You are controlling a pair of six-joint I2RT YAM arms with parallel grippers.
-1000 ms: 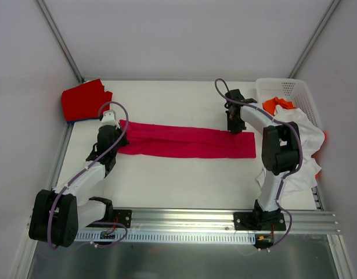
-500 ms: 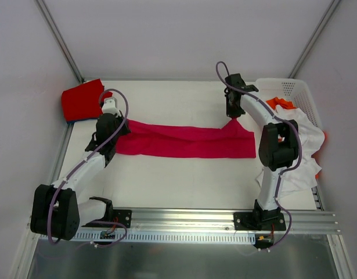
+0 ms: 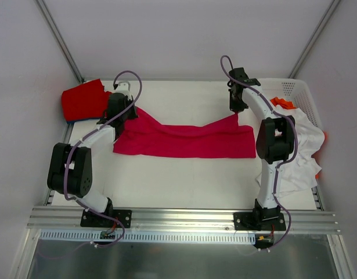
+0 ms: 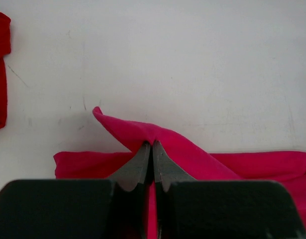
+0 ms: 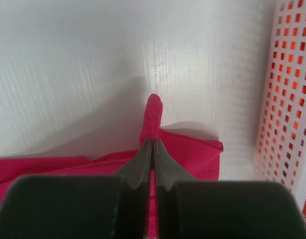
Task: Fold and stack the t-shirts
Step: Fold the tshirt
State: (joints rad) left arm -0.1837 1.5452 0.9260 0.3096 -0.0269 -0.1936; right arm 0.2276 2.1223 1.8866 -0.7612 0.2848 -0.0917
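Tabletop of white board [image 3: 184, 180] carries a long crimson-pink cloth t-shirt [image 3: 184, 139], folded into a band across its middle. At the right edge a white plastic lattice basket [image 3: 291, 87] holds a white t-shirt [image 3: 306, 142] and an orange t-shirt [image 3: 276, 104]. A folded red t-shirt [image 3: 82, 102] lies in the far left corner. The left gripper [image 4: 152, 144] pinches the band's far left corner and the right gripper [image 5: 153, 142] its far right corner, both corners raised.

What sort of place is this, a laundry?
Probably a robotics test cell, not a laundry: two arms bolted to a metal rail at a white table, bare walls around, a crimson-pink t-shirt on it, and a white basket of clothes.
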